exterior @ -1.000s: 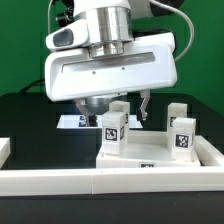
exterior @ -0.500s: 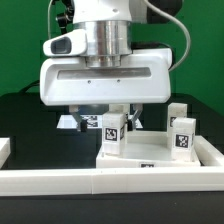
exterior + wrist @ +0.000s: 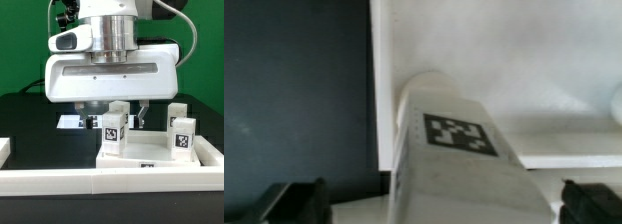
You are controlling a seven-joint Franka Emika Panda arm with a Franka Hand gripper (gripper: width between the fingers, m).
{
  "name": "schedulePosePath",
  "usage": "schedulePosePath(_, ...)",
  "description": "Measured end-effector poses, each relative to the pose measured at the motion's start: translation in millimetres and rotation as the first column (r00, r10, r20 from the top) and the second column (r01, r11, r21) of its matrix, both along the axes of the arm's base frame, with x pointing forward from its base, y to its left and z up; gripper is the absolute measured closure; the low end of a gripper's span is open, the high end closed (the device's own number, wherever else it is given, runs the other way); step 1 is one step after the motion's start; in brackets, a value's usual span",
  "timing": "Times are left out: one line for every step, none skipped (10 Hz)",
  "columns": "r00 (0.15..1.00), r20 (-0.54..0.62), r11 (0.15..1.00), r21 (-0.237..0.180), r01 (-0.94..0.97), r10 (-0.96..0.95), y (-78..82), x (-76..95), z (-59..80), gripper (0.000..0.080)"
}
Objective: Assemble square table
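Two spread fingers [image 3: 299, 200] stand on either side of the tagged leg [image 3: 452, 150], which looks light, stiff and smooth, so gripping its flat sides seems safest.

A single robot arm points straight down from above, its grey cylindrical wrist joined to a wide white gripper [image 3: 115, 120] body that faces the exterior camera. Two thin dark fingers [image 3: 146, 110] hang below the body, spread wide apart with the jaws fully open. In the wrist view, the dark fingertips [image 3: 297, 197] show at both lower corners of the frame, far from each other, gripping nothing.
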State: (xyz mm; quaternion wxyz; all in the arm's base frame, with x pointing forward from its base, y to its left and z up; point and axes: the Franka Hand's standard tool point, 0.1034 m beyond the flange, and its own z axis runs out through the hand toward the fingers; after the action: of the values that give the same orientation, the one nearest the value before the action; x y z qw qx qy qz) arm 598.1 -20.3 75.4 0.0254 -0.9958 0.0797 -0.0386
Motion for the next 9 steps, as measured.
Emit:
schedulePosePath(1.000, 0.001, 1.000, -0.001, -0.004, 0.004, -0.9, 0.3, 0.3, 0.0150)
schedulePosePath(1.000, 0.003, 1.000, -0.002, -0.007, 0.007, -1.5, 0.8, 1.2, 0.0150)
schedulePosePath(1.000, 0.004, 1.000, -0.002, -0.008, 0.008, -1.5, 1.3, 1.6, 0.0150)
schedulePosePath(1.000, 0.005, 1.000, -0.002, -0.010, 0.010, 0.5, 2.0, 2.2, 0.0290)
schedulePosePath(1.000, 0.006, 1.000, -0.001, -0.014, 0.014, 2.5, 2.6, 2.6, 0.0290)
schedulePosePath(1.000, 0.005, 1.000, -0.001, -0.014, 0.014, 2.0, 2.2, 1.8, 0.0428)
schedulePosePath(1.000, 0.006, 1.000, -0.001, -0.014, 0.014, 2.1, 2.3, 1.8, 0.0509)
schedulePosePath(1.000, 0.005, 1.000, 0.000, -0.003, 0.003, 2.1, 2.3, 1.8, 0.0509)
schedulePosePath(1.000, 0.005, 1.000, 0.000, 0.004, -0.004, 2.1, 2.3, 1.8, 0.0509)
